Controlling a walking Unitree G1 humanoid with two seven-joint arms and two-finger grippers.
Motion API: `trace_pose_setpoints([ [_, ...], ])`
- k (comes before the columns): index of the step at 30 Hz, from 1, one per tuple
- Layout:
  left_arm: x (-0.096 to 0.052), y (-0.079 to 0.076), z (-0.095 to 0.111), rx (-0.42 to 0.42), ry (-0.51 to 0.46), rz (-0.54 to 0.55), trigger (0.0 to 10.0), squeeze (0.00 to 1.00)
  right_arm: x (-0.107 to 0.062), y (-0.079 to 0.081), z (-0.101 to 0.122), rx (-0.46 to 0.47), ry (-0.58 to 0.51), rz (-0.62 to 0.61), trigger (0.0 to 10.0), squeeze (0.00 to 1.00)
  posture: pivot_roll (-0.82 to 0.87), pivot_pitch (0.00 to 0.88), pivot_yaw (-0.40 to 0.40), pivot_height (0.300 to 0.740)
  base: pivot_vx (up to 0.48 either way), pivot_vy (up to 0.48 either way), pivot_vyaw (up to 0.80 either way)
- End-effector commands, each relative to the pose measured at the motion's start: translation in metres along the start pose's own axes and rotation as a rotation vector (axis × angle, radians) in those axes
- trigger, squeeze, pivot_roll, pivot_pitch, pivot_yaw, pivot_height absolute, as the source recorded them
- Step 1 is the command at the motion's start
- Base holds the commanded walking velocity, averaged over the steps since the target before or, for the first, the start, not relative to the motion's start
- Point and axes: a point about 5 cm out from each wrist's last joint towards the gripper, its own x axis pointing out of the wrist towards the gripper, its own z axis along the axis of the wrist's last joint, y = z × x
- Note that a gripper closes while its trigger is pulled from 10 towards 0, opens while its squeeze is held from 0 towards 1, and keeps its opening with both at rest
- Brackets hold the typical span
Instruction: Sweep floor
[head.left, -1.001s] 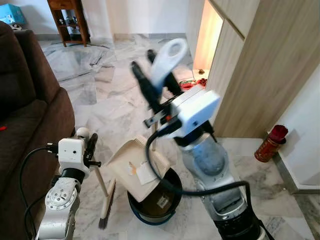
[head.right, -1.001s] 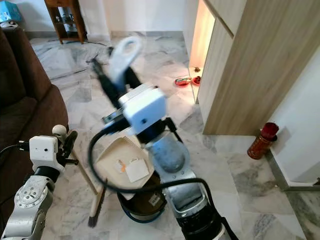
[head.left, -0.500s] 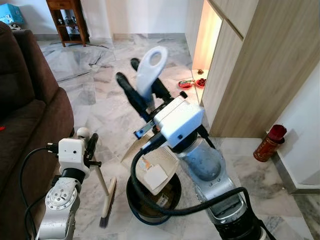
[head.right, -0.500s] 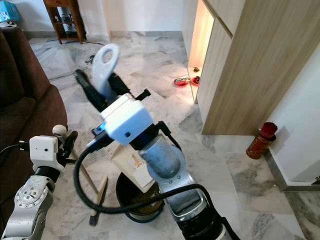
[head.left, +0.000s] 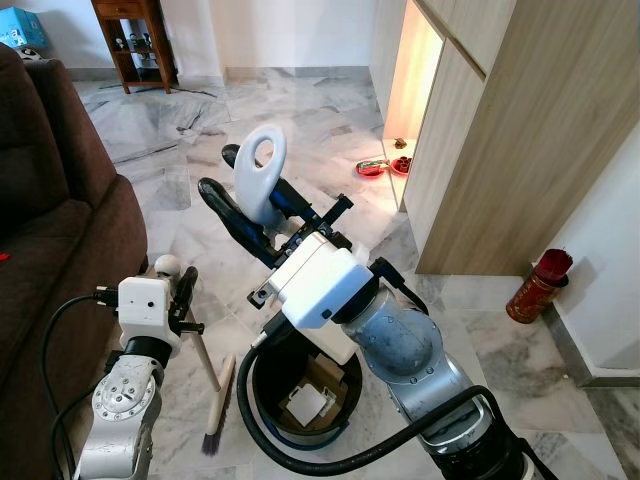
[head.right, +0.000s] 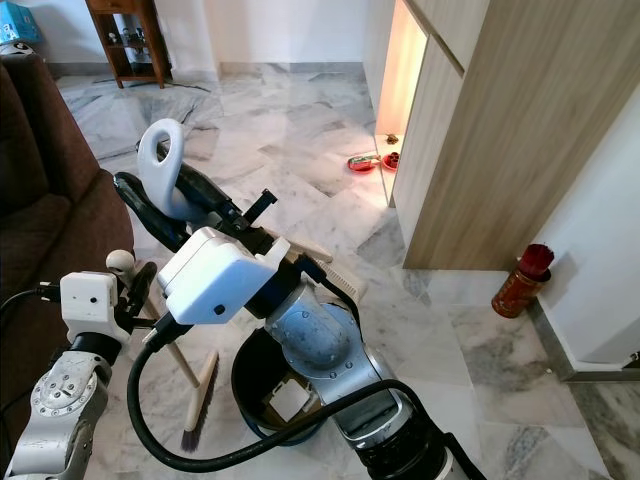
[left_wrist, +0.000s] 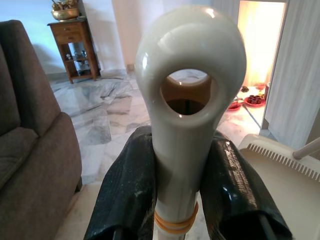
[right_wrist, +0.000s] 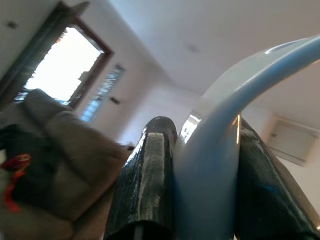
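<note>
Right pincer (head.left: 245, 205) grips dustpan handle (head.left: 256, 180), its long axis pointing up.

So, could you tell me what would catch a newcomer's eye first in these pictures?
Probably the right gripper, raised mid-frame and clamped on the white looped handle of the dustpan, which is tipped over the dark bin on the marble floor; paper scraps lie inside. Beside the brown sofa, the left gripper grips the broom's handle, its brush head resting on the floor.
</note>
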Motion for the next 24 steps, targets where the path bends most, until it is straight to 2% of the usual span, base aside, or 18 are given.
trace_pose_setpoints([
  [1,0.005,-0.001,0.012,0.014,-0.064,-0.005,9.9,0.0,0.0,-0.031,0.0,-0.069,0.009,-0.137,10.0,0.0,-0.03,0.057,-0.001,0.74,0.0,0.0,0.0],
  [2,0.004,-0.001,0.012,0.013,-0.064,-0.005,9.9,0.0,-0.003,-0.039,-0.004,-0.083,0.028,-0.168,10.0,0.0,-0.03,0.057,-0.001,0.74,0.0,0.0,0.0],
  [3,0.004,-0.002,0.012,0.012,-0.064,-0.007,9.9,0.0,-0.011,-0.058,-0.012,-0.13,0.074,-0.237,10.0,0.0,-0.03,0.057,-0.002,0.74,0.0,0.0,0.0],
  [4,0.004,-0.002,0.012,0.012,-0.064,-0.007,9.9,0.0,-0.011,-0.058,-0.012,-0.13,0.074,-0.237,10.0,0.0,-0.03,0.057,-0.002,0.74,0.0,0.0,0.0],
  [5,0.004,-0.002,0.011,0.01,-0.063,-0.008,10.0,0.0,-0.017,-0.07,-0.017,-0.159,0.104,-0.281,10.0,0.0,-0.03,0.057,-0.002,0.74,0.0,0.0,0.0],
  [9,0.005,-0.002,0.011,0.008,-0.063,-0.009,9.9,0.0,-0.031,-0.089,-0.026,-0.224,0.169,-0.354,10.0,0.0,-0.03,0.056,-0.003,0.74,0.0,0.0,0.0],
  [10,0.005,-0.003,0.011,0.007,-0.063,-0.01,10.0,0.0,-0.04,-0.1,-0.03,-0.246,0.202,-0.396,10.0,0.0,-0.03,0.056,-0.003,0.74,0.0,0.0,0.0],
  [11,0.004,-0.003,0.011,0.005,-0.062,-0.011,9.9,0.0,-0.056,-0.116,-0.036,-0.268,0.251,-0.469,10.0,0.0,-0.03,0.056,-0.002,0.74,0.0,0.0,0.0],
  [12,0.004,-0.003,0.011,0.005,-0.062,-0.012,9.9,0.0,-0.065,-0.123,-0.04,-0.263,0.275,-0.505,10.0,0.0,-0.03,0.056,-0.001,0.74,0.0,0.0,0.0],
  [13,0.004,-0.003,0.011,0.005,-0.062,-0.012,9.9,0.0,-0.065,-0.123,-0.04,-0.263,0.275,-0.505,10.0,0.0,-0.03,0.056,-0.001,0.74,0.0,0.0,0.0],
  [16,0.004,-0.003,0.011,0.005,-0.059,-0.015,9.9,0.0,-0.085,-0.13,-0.052,-0.25,0.341,-0.555,10.0,0.0,-0.03,0.057,0.001,0.74,0.0,0.0,0.0],
  [20,0.003,-0.003,0.011,0.002,-0.058,-0.014,9.9,0.0,-0.108,-0.128,-0.069,-0.223,0.424,-0.609,10.0,0.0,-0.03,0.055,0.001,0.74,0.0,0.0,0.0],
  [21,0.003,-0.003,0.011,0.002,-0.058,-0.014,9.9,0.0,-0.108,-0.128,-0.069,-0.223,0.424,-0.609,10.0,0.0,-0.03,0.055,0.001,0.74,0.0,0.0,0.0],
  [23,0.001,-0.004,0.011,0.0,-0.057,-0.016,9.9,0.0,-0.122,-0.128,-0.078,-0.209,0.47,-0.657,10.0,0.0,-0.02,0.055,0.002,0.74,0.0,0.0,0.0],
  [24,0.001,-0.004,0.011,0.0,-0.057,-0.016,9.9,0.0,-0.122,-0.128,-0.078,-0.209,0.47,-0.657,10.0,0.0,-0.02,0.055,0.002,0.74,0.0,0.0,0.0],
])
